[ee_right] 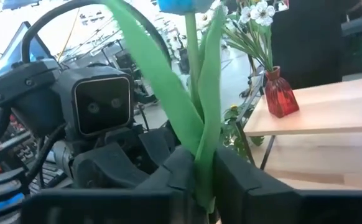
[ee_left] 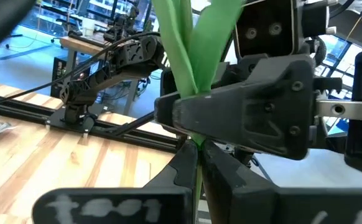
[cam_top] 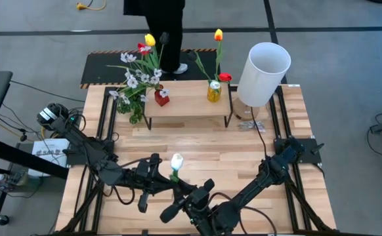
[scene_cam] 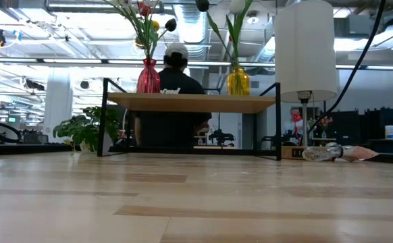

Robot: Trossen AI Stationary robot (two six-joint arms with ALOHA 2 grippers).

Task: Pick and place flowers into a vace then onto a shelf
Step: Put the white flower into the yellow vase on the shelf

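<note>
- Meanwhile, both arms meet over the table's front part, well in front of the shelf [cam_top: 188,105], with a single white tulip [cam_top: 176,161] held upright between them.
- Left gripper [cam_top: 167,178] is clenched on the tulip's green stem; its wrist view shows the two dark fingers [ee_left: 231,177] pinched together just under the leaves.
- Right gripper [cam_top: 190,192] is also closed around the same stem: in its wrist view the fingers [ee_right: 184,168] squeeze the base of the green leaves from both sides.
- White tulip head stands above both grippers, nearer the shelf than they are.
- On the shelf, a red vase [cam_top: 161,98] stands at the left end and carries a yellow tulip, a red one, a dark one and sprays of small white blossoms [cam_top: 133,80].
- A yellow vase [cam_top: 214,91] stands toward the shelf's right end, holding a yellow-orange tulip [cam_top: 218,35] and a red one.
- Just right of the shelf stands a white cylinder lamp [cam_top: 263,73].
- Behind the shelf, a person in dark clothes [scene_cam: 173,91] stands beyond the table.
- A bushy green plant stands beside the shelf's left end.
</note>
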